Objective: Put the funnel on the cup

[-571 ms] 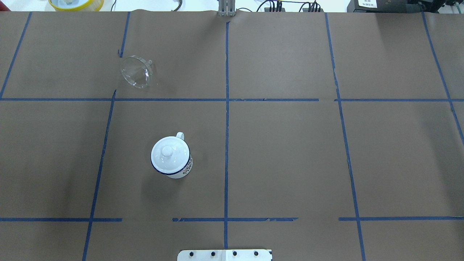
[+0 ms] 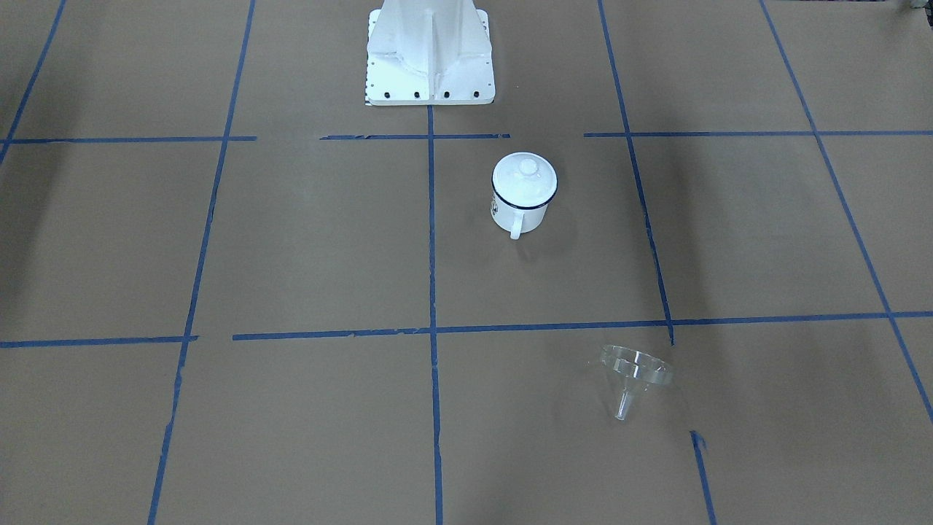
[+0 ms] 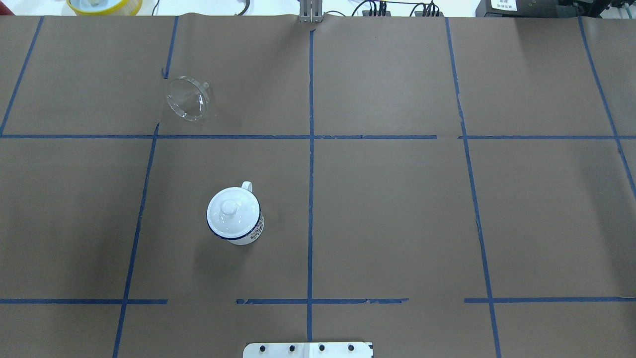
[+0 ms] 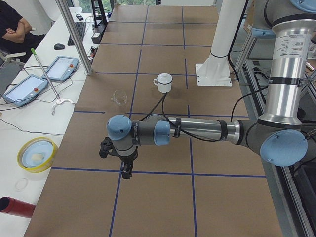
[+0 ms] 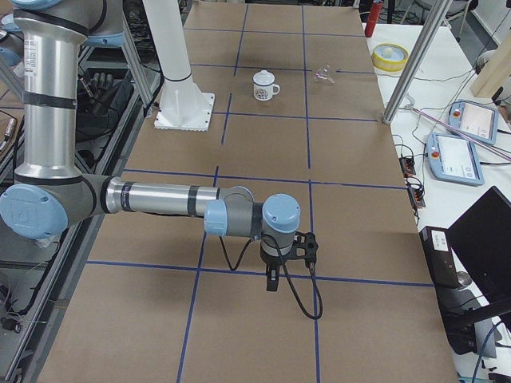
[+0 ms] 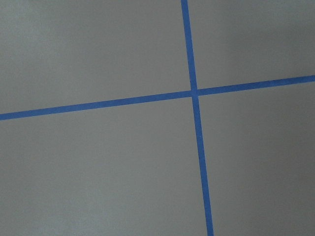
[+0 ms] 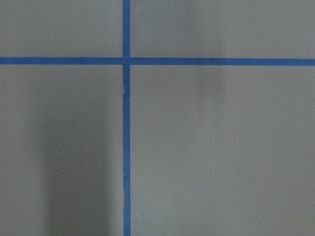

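Observation:
The clear funnel [image 3: 188, 99] lies on its side on the brown paper at the far left, spout pointing away from the robot; it also shows in the front view [image 2: 633, 372]. The white cup [image 3: 252, 231] with the dark blue rim stands nearer the robot, handle to the far side, with a white knobbed lid [image 3: 228, 211] on top of it [image 2: 519, 215]. My left gripper [image 4: 126, 170] and right gripper [image 5: 271, 279] hang over bare paper far from both, each seen only in a side view. I cannot tell whether they are open or shut.
The robot's white pedestal [image 2: 430, 51] stands at the near middle edge. A yellow-rimmed bowl [image 3: 104, 5] sits beyond the table's far edge. Metal posts [image 4: 74, 37] and teach pendants [image 4: 61, 68] line the operators' side.

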